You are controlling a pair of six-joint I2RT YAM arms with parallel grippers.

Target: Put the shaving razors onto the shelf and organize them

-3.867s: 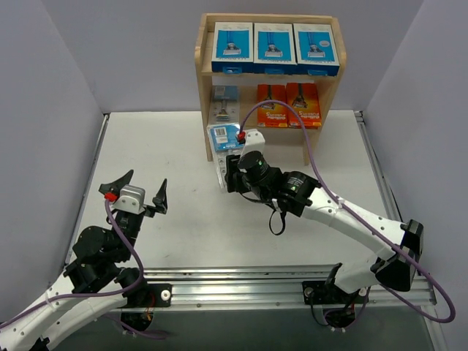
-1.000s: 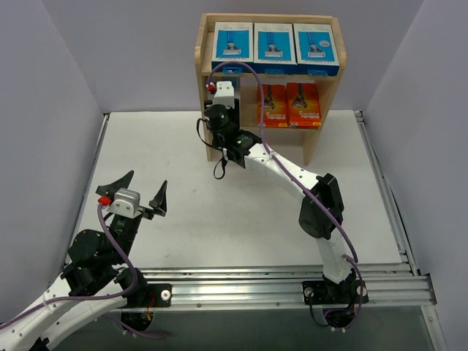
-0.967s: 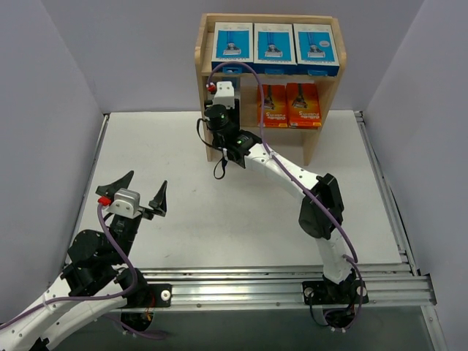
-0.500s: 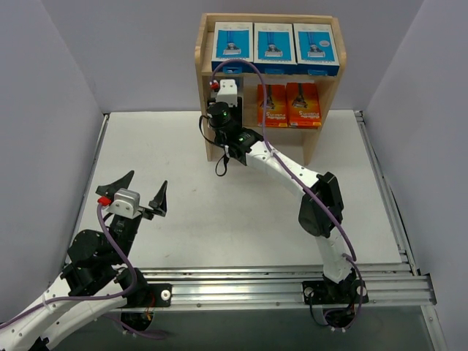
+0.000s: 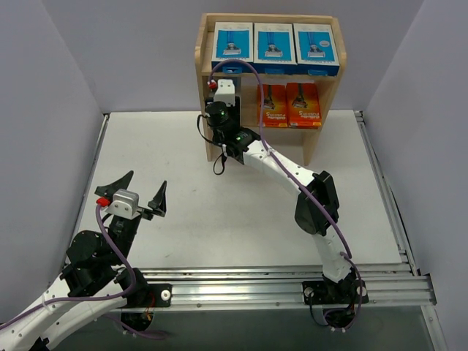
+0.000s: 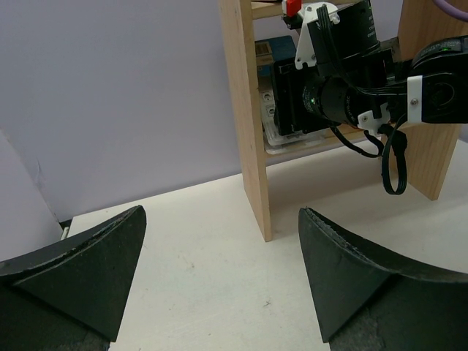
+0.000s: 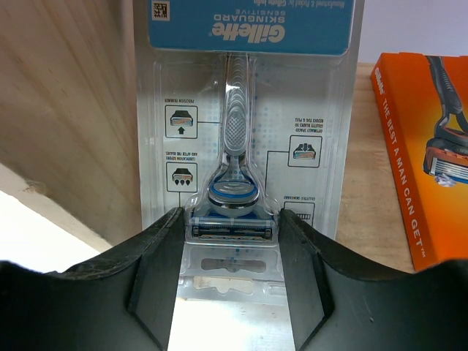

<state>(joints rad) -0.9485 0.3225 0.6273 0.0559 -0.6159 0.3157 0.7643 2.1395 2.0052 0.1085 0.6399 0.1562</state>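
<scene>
Top external view: near the bases, the left end effector (image 5: 139, 189) hangs spread wide above the tabletop (image 5: 219, 219). Farther out, the right end effector (image 7: 230, 230) clamps a blister card (image 7: 245, 110) in the middle tier of the shelf (image 5: 201, 88), beside the orange boxes (image 5: 288, 104).

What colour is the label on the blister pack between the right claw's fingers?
Blue with white lettering, atop the blister pack; clearest in the right wrist view.

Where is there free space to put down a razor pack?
The white table is bare between the left gripper and the shelf, and right of the right arm. Crowded: top tier, three blue boxes; middle tier, blister pack, orange boxes.
</scene>
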